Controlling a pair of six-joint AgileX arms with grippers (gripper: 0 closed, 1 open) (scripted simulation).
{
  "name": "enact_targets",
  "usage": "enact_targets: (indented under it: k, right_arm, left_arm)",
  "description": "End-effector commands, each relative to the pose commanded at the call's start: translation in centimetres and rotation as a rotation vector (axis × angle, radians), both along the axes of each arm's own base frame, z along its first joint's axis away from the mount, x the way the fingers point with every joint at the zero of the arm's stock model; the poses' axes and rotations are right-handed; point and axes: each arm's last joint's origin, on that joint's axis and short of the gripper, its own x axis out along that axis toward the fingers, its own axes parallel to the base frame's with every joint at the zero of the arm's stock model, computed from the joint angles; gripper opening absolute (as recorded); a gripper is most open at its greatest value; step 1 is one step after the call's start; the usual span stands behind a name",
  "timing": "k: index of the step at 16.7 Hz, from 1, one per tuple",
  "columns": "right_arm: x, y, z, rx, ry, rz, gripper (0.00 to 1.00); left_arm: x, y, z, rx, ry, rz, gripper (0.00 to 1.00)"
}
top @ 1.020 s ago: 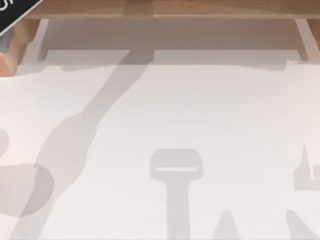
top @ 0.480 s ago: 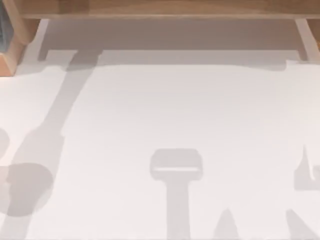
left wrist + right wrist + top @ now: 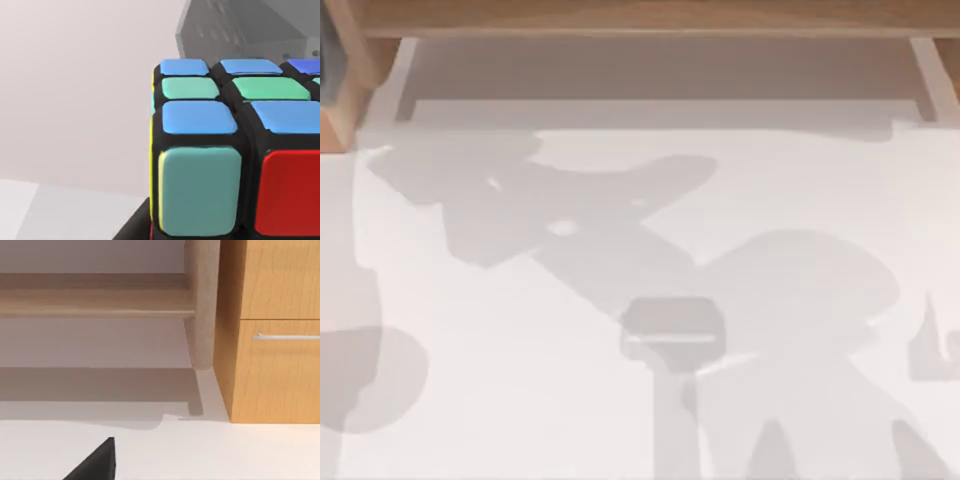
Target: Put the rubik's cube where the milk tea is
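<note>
The rubik's cube [image 3: 220,150] looms close in the left wrist view, showing blue, green, teal and red stickers on a black frame. It hangs clear of the pale table [image 3: 75,100], and a black bit of my left gripper [image 3: 131,231] shows at its lower edge, shut on the cube. A black part of my right gripper [image 3: 95,464] shows over the white table near a wooden cabinet. The milk tea is out of view.
In the top view the white table [image 3: 820,180] carries only broad grey shadows, with a wooden shelf [image 3: 640,20] along the far edge. A wooden cabinet with a handled drawer [image 3: 275,340] and a shelf leg [image 3: 202,305] face the right wrist. A grey boxy shape [image 3: 240,30] sits behind the cube.
In the top view the long thin arm shadow at the left has given way to broad shadows spreading across the middle and right of the table.
</note>
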Motion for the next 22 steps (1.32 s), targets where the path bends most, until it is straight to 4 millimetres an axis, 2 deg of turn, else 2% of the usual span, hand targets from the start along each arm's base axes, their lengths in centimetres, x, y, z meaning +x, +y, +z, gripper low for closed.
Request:
enact_targets:
  k: [2,4,7,9,11,22]
  right_arm:
    - [0.0,0.0,0.0,0.000,0.000,0.000,1.00]
    - [0.0,0.0,0.0,0.000,0.000,0.000,1.00]
    - [0.0,0.0,0.0,0.000,0.000,0.000,1.00]
    - [0.0,0.0,0.0,0.000,0.000,0.000,1.00]
    - [0.0,0.0,0.0,0.000,0.000,0.000,1.00]
    - [0.0,0.0,0.0,0.000,0.000,0.000,1.00]
  left_arm:
    - [-1.5,4.4,-5.2,-0.072,0.263,0.024,0.00]
    - [-3.7,7.7,-10.2,-0.193,0.496,0.027,0.00]
    - [-7.3,10.4,-16.2,-0.407,0.755,0.004,0.00]
    - [-9.0,10.9,-18.7,-0.521,0.857,-0.018,0.00]
    - [-9.7,10.9,-19.8,-0.576,0.901,-0.034,0.00]
    - [-9.8,11.3,-19.2,-0.553,0.866,-0.024,0.00]
